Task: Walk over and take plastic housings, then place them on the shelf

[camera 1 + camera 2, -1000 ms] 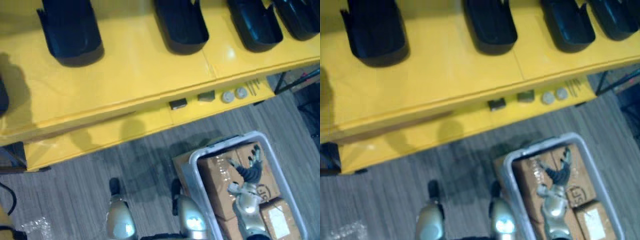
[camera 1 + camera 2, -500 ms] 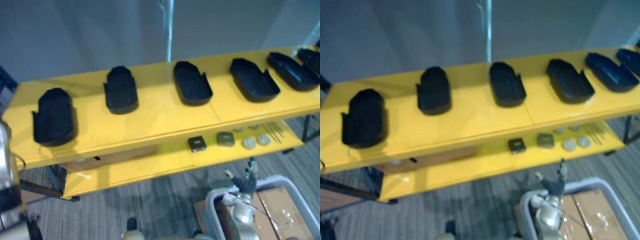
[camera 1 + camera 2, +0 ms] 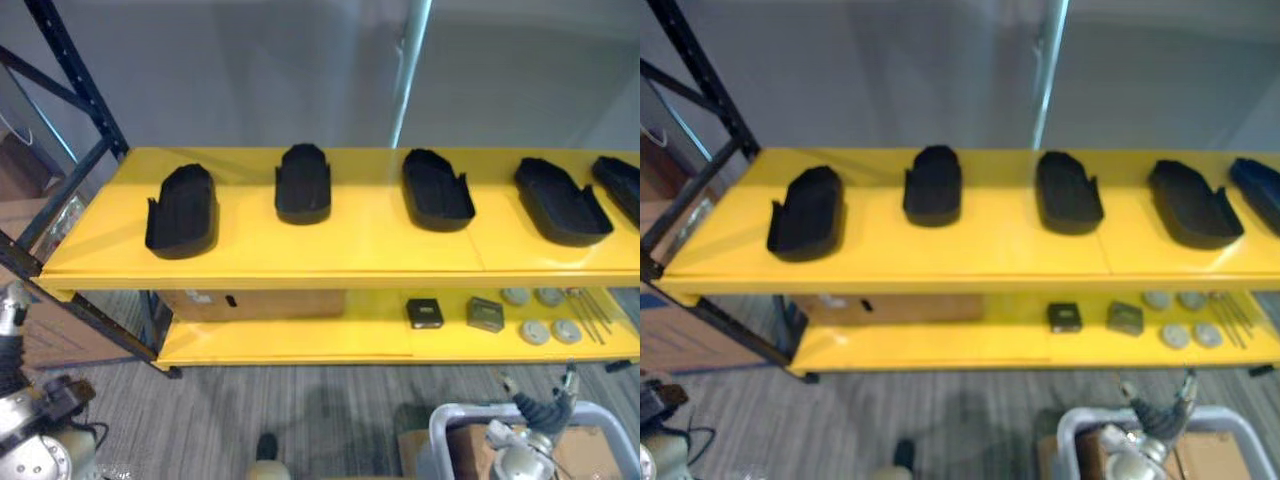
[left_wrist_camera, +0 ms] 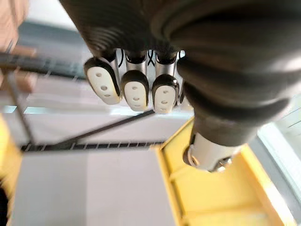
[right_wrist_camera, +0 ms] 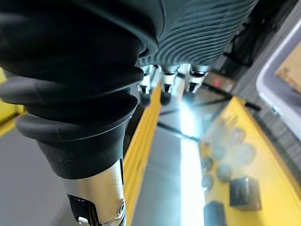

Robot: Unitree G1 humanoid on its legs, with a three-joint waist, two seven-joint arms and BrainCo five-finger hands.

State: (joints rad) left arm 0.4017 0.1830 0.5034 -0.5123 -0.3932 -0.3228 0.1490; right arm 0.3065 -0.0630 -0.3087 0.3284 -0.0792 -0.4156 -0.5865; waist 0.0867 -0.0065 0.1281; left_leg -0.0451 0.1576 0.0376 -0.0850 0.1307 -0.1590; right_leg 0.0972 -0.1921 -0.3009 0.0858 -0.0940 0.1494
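Left hand (image 4: pixel 134 87): fingers relaxed, side by side, holding nothing. 6 black plastic housings (image 3: pixel 303 183) lie in a row, apart, on the top level of the yellow shelf (image 3: pixel 350 248). Right hand (image 3: pixel 542 406): fingers straight and spread, empty, above the grey bin (image 3: pixel 436 435).

looks like a warehouse or factory staging area: yellow shelf (image 3: pixel 350 255) on dark steel rack uprights (image 3: pixel 75 85), black plastic housings (image 3: pixel 182 212) lined up on top, small parts (image 3: pixel 425 313) on the lower shelf (image 3: pixel 300 340), grey tote (image 3: pixel 445 425) with cardboard boxes (image 3: pixel 470 445), grey striped floor (image 3: pixel 310 410).
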